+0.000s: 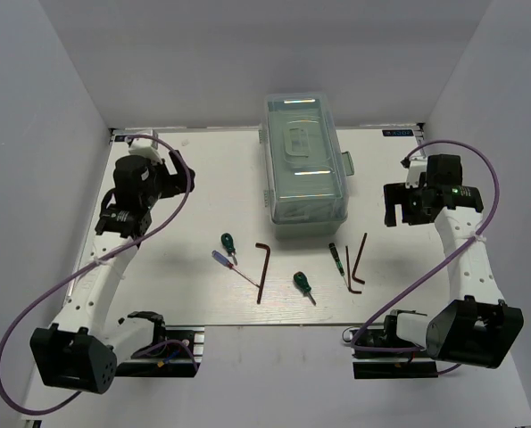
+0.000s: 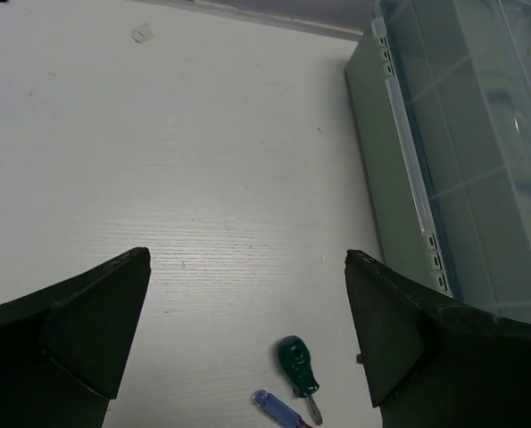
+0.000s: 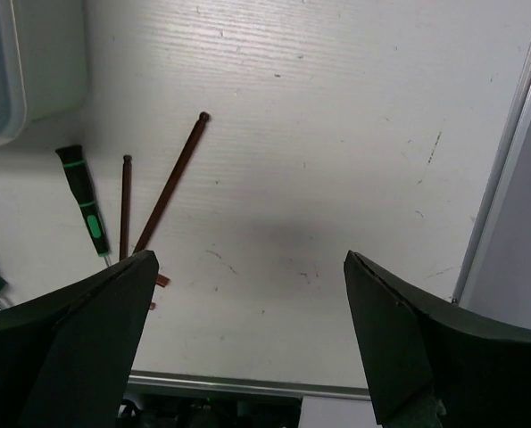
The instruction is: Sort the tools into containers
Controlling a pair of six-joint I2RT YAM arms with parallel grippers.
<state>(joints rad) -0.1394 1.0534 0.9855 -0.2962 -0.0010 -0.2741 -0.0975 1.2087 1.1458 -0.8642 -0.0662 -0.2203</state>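
Note:
The closed mint-green toolbox (image 1: 305,165) with a translucent lid stands at the back middle of the table, and its side shows in the left wrist view (image 2: 399,178). The tools lie in front of it. They are two stubby green screwdrivers (image 1: 227,242) (image 1: 302,284), a slim blue one (image 1: 222,259), a thin black-green one (image 1: 336,257) and dark hex keys (image 1: 262,272) (image 1: 359,259). My left gripper (image 2: 247,259) hangs open above bare table, left of the box, with a green screwdriver (image 2: 298,364) off to its front right. My right gripper (image 3: 250,259) is open and empty, right of two hex keys (image 3: 171,183).
White walls close in the table on three sides. A metal rail (image 3: 506,152) marks the table's right edge. Purple cables loop from both arms (image 1: 33,312). The arm bases (image 1: 149,343) stand at the near edge.

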